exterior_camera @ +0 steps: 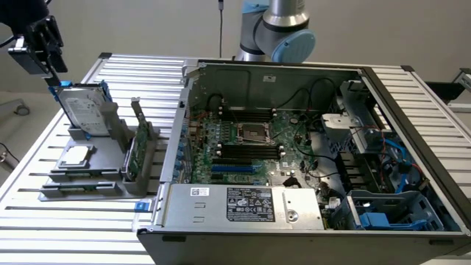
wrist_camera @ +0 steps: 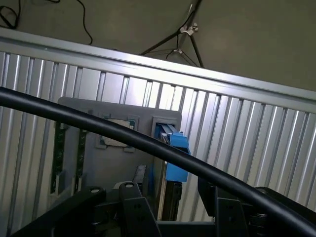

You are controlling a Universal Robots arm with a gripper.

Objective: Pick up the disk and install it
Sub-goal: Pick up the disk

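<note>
disk (exterior_camera: 79, 110): stands on edge in the grey holder (exterior_camera: 110, 165), at the exterior view's left, beside the open computer case (exterior_camera: 412, 138).
handling: stiff metal, likely weighty and shock-sensitive; the blue carrier frame's (wrist_camera: 175, 148) long sides look the safest hold.
fingers (wrist_camera: 132, 207): spread apart, empty; gripper (exterior_camera: 50, 72) hangs just above the disk's top edge.
surface (exterior_camera: 74, 226): ridged aluminium slats.
room: plain wall (exterior_camera: 147, 27), tripod legs (wrist_camera: 185, 29).

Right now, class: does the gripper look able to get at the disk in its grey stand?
Probably yes. The open gripper hangs just above the disk, whose top edge stands clear of the grey stand, with nothing between them. The green circuit card stands apart, to the exterior view's right.
</note>
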